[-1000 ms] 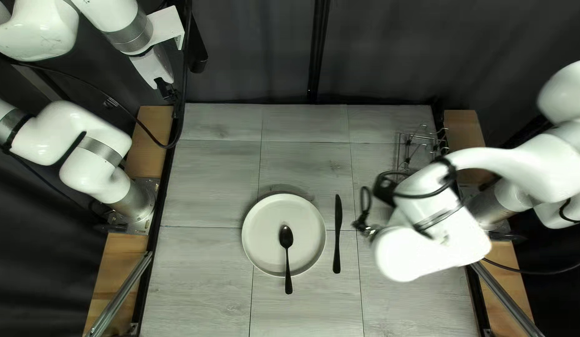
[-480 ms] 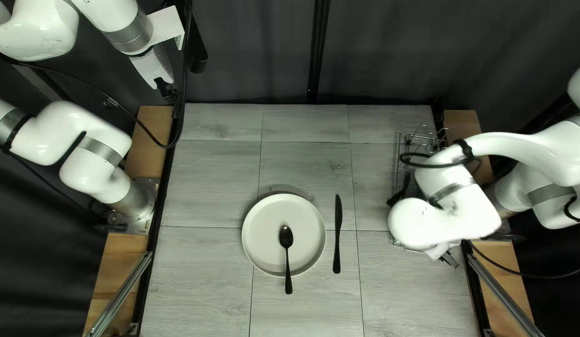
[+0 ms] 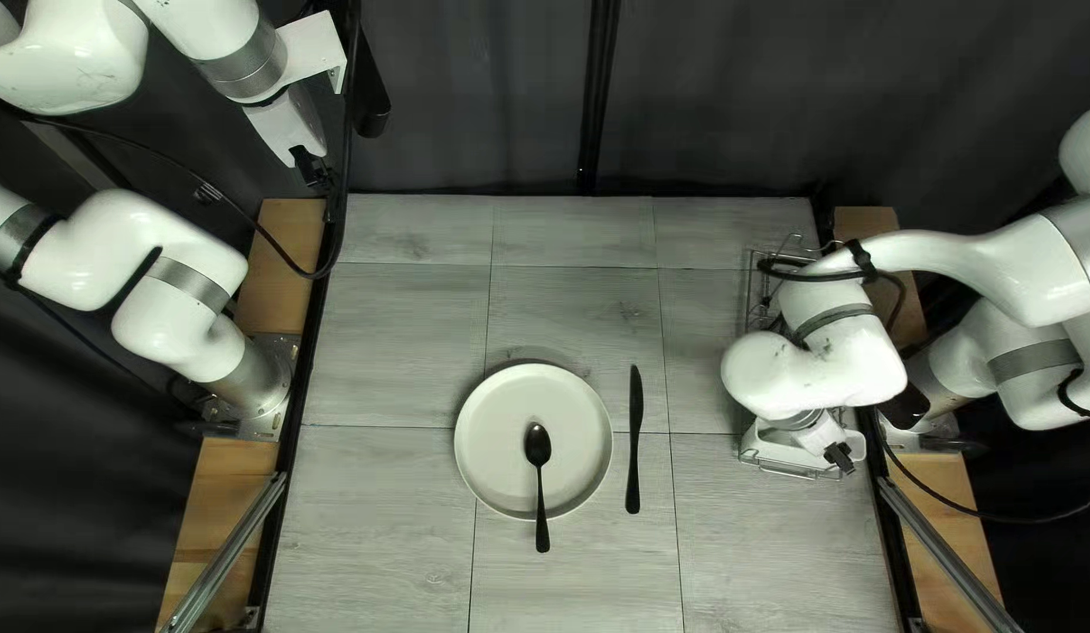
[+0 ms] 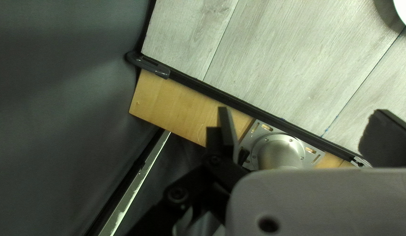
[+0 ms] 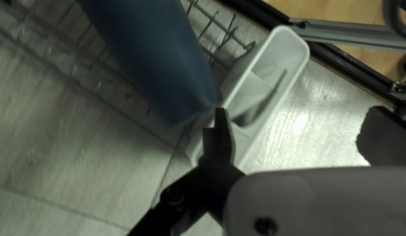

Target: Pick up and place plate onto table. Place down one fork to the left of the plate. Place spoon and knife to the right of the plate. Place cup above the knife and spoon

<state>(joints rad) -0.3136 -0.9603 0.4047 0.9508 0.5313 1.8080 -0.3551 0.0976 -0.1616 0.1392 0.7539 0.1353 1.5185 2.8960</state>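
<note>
Well, a wire rack [image 5: 231, 32] and white cutlery caddy [image 5: 236, 78] crowded the right gripper [image 3: 841, 457], fingers [image 5: 222, 135] apart; the caddy's utensil [image 5: 268, 99] looked slim, dark.

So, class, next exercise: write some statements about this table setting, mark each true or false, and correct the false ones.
1. The spoon lies partly on the plate. True.
2. The knife is left of the plate in the top left view. False: it is right of it.
3. The left gripper holds a cup. False: it is open and empty.
4. The right gripper is open. True.
5. The white holder contains dark cutlery. True.
</note>
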